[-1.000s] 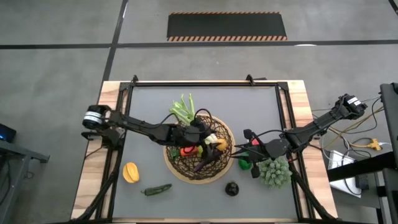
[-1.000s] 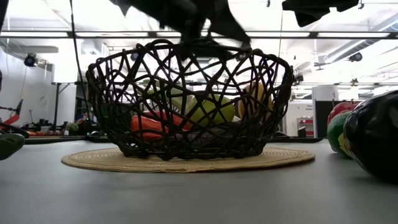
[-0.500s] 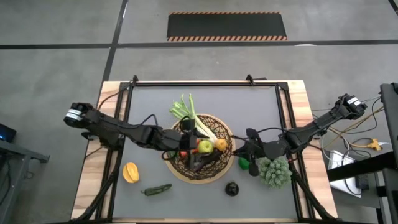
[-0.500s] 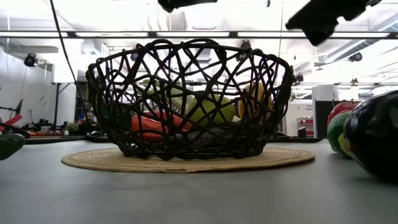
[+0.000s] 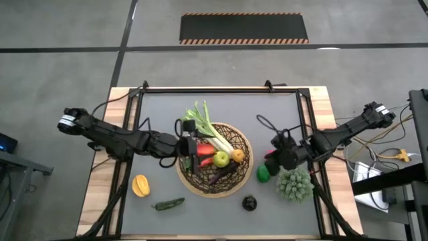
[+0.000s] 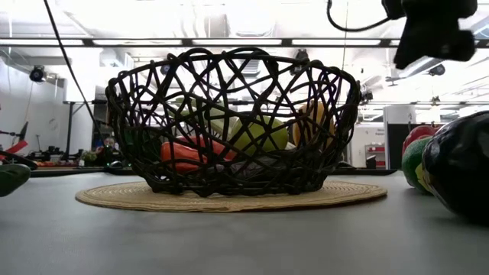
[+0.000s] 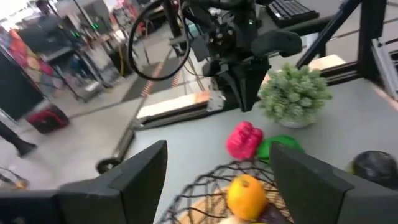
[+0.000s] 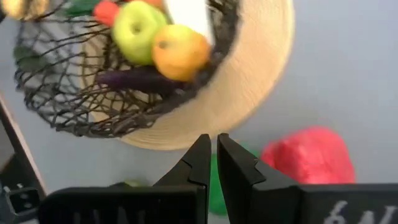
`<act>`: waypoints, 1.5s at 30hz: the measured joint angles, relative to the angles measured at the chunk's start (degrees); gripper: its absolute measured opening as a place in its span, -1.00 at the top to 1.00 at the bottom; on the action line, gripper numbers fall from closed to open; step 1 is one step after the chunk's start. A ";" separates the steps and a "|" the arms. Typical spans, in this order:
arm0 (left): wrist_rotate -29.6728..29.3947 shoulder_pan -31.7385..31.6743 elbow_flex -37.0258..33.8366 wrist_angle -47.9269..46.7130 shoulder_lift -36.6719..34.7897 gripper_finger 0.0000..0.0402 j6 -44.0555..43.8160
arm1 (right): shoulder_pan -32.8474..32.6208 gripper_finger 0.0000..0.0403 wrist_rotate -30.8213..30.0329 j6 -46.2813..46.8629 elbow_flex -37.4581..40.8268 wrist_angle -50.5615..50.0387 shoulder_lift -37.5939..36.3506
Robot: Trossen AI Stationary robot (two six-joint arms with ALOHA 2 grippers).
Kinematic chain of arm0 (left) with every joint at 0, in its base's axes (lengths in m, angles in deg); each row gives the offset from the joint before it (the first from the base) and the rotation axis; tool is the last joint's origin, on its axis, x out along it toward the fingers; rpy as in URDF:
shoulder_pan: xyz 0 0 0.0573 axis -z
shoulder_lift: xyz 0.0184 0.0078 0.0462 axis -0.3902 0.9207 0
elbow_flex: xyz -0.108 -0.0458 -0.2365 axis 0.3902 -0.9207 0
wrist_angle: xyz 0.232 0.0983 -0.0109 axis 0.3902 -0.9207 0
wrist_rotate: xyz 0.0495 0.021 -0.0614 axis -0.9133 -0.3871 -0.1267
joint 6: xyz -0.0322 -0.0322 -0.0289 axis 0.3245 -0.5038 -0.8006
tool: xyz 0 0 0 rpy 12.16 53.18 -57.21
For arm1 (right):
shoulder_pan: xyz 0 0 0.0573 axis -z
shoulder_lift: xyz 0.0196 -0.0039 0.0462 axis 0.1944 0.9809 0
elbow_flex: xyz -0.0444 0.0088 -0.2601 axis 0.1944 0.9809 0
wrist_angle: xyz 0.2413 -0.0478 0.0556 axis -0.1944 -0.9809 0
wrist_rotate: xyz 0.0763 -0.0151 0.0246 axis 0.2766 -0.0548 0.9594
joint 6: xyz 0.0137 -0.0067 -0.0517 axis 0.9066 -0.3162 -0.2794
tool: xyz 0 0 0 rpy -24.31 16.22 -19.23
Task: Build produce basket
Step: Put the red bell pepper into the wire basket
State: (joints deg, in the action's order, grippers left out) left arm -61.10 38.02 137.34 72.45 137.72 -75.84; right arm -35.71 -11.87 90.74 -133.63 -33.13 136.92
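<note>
The dark wicker basket stands mid-table on its tan rim. It holds a leek whose green top sticks out over the far rim, a green fruit, a yellow-orange lemon, red pieces and a dark piece. My left gripper hovers open over the basket's left rim; in its wrist view the left gripper is empty. My right gripper is shut and hangs in the air right of the basket, above the red pepper and green lime.
A bushy green plant stands on the table's right side beside the pepper. A dark eggplant lies near the near edge, and a lemon and a green chili lie near-left of the basket. A black frame borders the table.
My left gripper has drawn back out of the basket toward the table's left and risen, uncovering the fruit inside. My right gripper has moved down and a little toward the right edge, away from the basket. The basket and the loose produce have stayed put.
</note>
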 joint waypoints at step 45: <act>-8.24 -0.04 -22.16 16.28 -24.11 -0.31 19.33 | 22.11 -0.37 28.58 13.54 -17.24 -31.33 15.72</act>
State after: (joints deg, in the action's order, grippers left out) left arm -69.34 37.97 115.18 88.73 113.61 -56.51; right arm -13.60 16.72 104.28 -150.87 -64.47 152.63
